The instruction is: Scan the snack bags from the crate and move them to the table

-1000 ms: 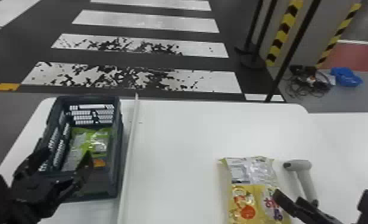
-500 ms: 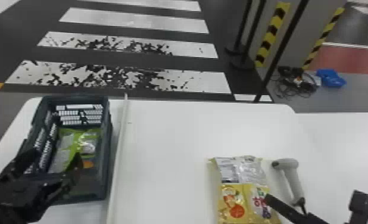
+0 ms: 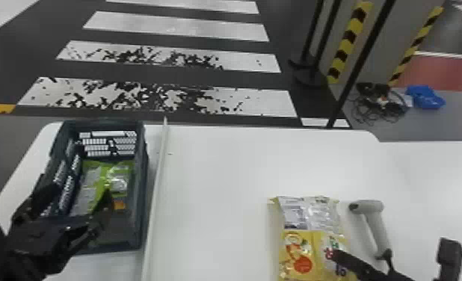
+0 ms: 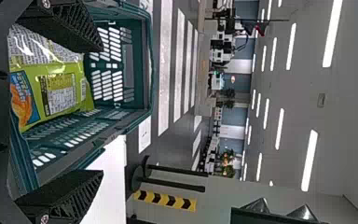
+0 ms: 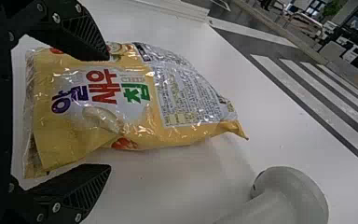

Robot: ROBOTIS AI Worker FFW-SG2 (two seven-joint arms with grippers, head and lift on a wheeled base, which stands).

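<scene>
So, yellow snack bag (image 3: 301, 243) lying on the white tabletop (image 3: 219, 205), lower right of the head view, just left of the gray scanner (image 3: 374, 224). Near both, right gripper (image 3: 393, 249) with fingers spread wide, one over the bag's edge. Farther out, at the left of the frame, green snack packaging (image 3: 103, 179) inside the dark crate (image 3: 141, 187); left gripper (image 3: 79, 192) at lower left, also spread.

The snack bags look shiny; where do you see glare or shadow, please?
Right wrist view: small glints on the yellow bag, soft shadow beside it on the table; left wrist view: streaky glare on wrappers in the crate; head view: a bright patch there too.
</scene>
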